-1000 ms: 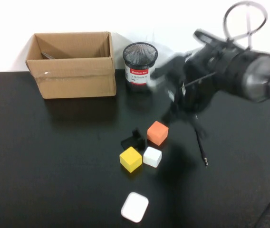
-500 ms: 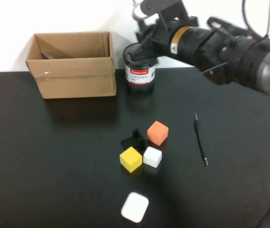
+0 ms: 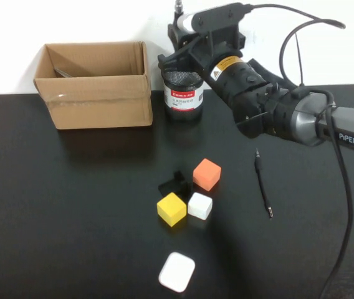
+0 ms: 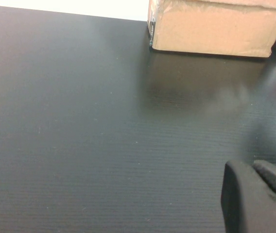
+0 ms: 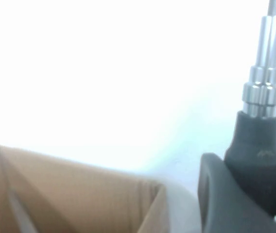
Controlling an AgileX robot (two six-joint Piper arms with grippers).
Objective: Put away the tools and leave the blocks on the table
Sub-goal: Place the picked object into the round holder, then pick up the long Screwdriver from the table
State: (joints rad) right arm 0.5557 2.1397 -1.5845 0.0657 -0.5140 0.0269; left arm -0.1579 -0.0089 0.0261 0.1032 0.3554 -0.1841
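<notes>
The screwdriver (image 3: pixel 263 183) is in the right gripper. High view: the right gripper (image 3: pixel 178 47) hovers over the mesh cup (image 3: pixel 182 87), gripping a tool (image 3: pixel 178 9), mostly hidden. Left wrist: the left gripper (image 4: pixel 257 196) is cut off, seemingly closed. Right wrist: fingers (image 5: pixel 220 194) clamp a black handle with a silver shaft (image 5: pixel 264 73); the box (image 5: pixel 70 194) sits below.

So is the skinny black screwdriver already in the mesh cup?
No, the thin black screwdriver is in the right gripper.
</notes>
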